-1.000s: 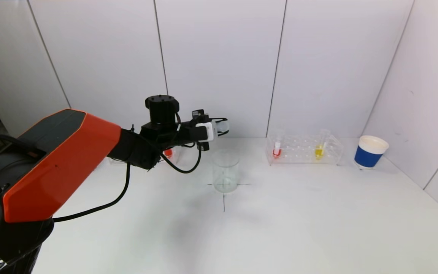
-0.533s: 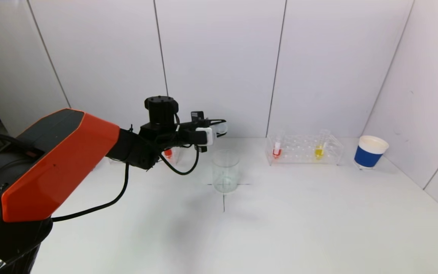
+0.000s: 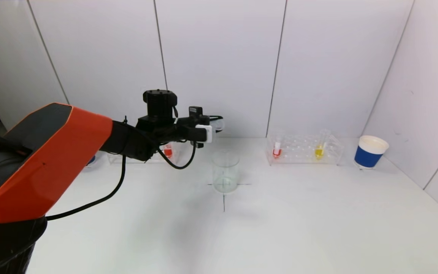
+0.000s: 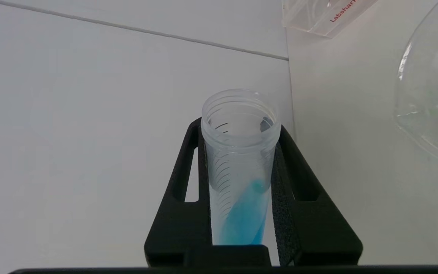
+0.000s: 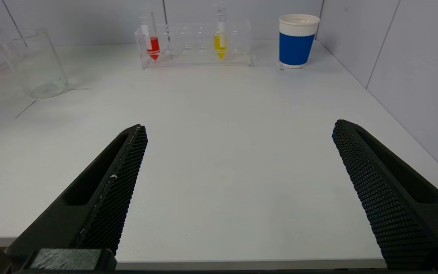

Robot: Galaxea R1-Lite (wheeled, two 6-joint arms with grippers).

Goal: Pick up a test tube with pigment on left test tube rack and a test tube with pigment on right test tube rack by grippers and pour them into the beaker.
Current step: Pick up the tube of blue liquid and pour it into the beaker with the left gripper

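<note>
- Nearest to us, our right gripper [image 5: 238, 190] hangs by the front edge of the white table [image 3: 280, 228], its two black fingers spread wide with nothing between them.
- Past it, near the middle of the table, the empty glass beaker [image 3: 225, 171] stands upright on a black cross mark.
- Our left gripper [image 4: 242, 182] is raised above the table, up and just to the left of the beaker, clamped tight on a clear test tube with blue pigment [image 4: 242, 213]; the tube lies nearly level with its open mouth pointing away from the wrist.
- Behind our left arm sits the left test tube rack [image 3: 143, 156], with a tube of red pigment [image 3: 168, 151] in it.
- Far right, near the back wall, the right test tube rack [image 3: 304, 149] holds a red tube [image 3: 276, 150] and a yellow tube [image 3: 319, 150].
- Beside that rack, farther right, stands a blue-and-white paper cup [image 3: 370, 151].
</note>
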